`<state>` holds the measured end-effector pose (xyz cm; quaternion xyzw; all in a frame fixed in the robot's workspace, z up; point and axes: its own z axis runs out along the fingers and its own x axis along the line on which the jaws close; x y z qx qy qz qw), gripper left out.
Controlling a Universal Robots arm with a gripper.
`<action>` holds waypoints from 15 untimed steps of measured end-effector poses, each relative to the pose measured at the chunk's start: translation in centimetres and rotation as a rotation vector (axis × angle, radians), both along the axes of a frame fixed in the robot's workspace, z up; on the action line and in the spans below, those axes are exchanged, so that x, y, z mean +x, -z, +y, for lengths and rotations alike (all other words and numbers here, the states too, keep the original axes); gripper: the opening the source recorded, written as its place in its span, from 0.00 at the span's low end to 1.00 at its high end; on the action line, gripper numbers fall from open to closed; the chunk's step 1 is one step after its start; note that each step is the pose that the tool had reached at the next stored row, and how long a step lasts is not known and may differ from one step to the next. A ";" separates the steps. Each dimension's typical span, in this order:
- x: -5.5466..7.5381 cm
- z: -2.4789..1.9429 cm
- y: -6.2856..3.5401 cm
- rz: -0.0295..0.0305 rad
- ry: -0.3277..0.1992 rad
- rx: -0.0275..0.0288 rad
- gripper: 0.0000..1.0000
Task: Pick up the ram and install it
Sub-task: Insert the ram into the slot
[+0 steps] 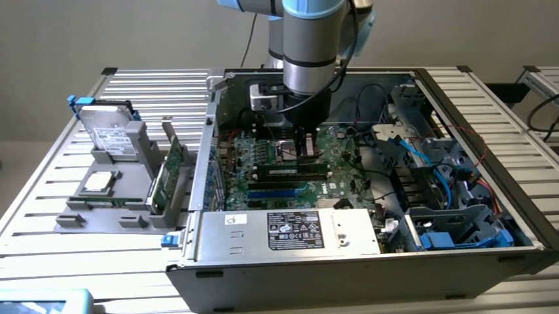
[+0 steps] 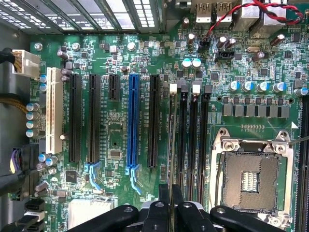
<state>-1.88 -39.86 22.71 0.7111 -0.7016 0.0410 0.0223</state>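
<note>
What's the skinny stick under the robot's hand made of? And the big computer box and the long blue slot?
The ram looks like thin, stiff circuit board, greenish and matte, carrying dark chips, probably plastic. The computer case looks like bare sheet metal: grey, dully shiny, with folded edges. The blue slot looks like smooth moulded plastic, slightly glossy.

We see soft, even overhead light in the exterior view. The silver slatted metal surface glares pale on the exterior view's left, while the open grey computer case holds a dimmer, shadowed interior. In the wrist view the green motherboard is brightly and flatly lit. The silver processor socket frame glints, and the long thin green ram, clamped edge-on in the black hand, shows as a pale sliver.
</note>
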 end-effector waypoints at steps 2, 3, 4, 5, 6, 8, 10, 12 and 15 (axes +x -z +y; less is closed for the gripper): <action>0.0 0.00 0.03 -0.0002 0.000 0.0000 0.13; 0.0 0.01 0.04 -0.0004 0.000 0.0000 0.13; 0.0 0.05 0.04 -0.0006 0.000 0.0001 0.13; 0.0 0.08 0.04 -0.0009 0.000 0.0001 0.13; 0.0 0.08 0.04 -0.0010 0.000 0.0002 0.13; 0.0 0.07 -0.04 -0.0011 0.000 -0.0002 0.13; 0.1 0.08 -0.29 -0.0013 0.000 0.0001 0.13; 0.2 0.08 -0.57 -0.0012 0.000 -0.0001 0.13; 0.2 0.08 -0.62 -0.0013 0.000 0.0002 0.13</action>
